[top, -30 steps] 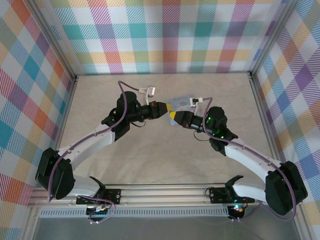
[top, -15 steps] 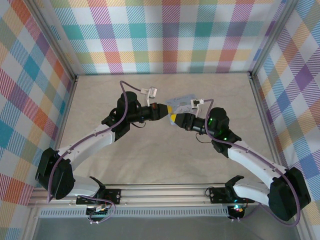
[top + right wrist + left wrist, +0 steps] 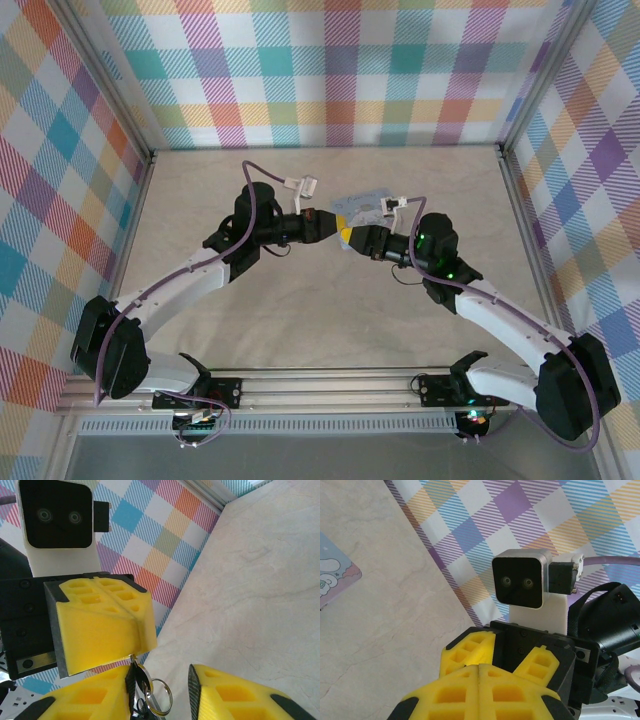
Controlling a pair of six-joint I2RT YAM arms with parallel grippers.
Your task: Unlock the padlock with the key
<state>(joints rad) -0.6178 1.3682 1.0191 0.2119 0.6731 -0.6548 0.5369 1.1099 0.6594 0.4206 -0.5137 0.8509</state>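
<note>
**A:** Start on the left. What is that arm doing?

**B:** The left gripper (image 3: 329, 222) is pinched fully shut, just as it was a second ago. A small dark piece hangs from its tip, and I take that for the padlock (image 3: 133, 685). There is a silver ring (image 3: 171, 698) beside it. Both are held up above the table (image 3: 300, 310).

**A:** And the key?

**B:** I can't make it out. It may sit on that ring.

**A:** So what changed?

**B:** The right gripper (image 3: 347, 237). Its pads were nearly together a second ago and now stand partly apart. The padlock and ring lie in the gap, close to one pad and clear of the other.

**A:** Meaning?

**B:** It seems to have let go, so the left alone carries the lock. Nothing shows the shackle open yet, and the right likely needs a fresh hold on the key. A flat printed mat lies just behind them.
</note>
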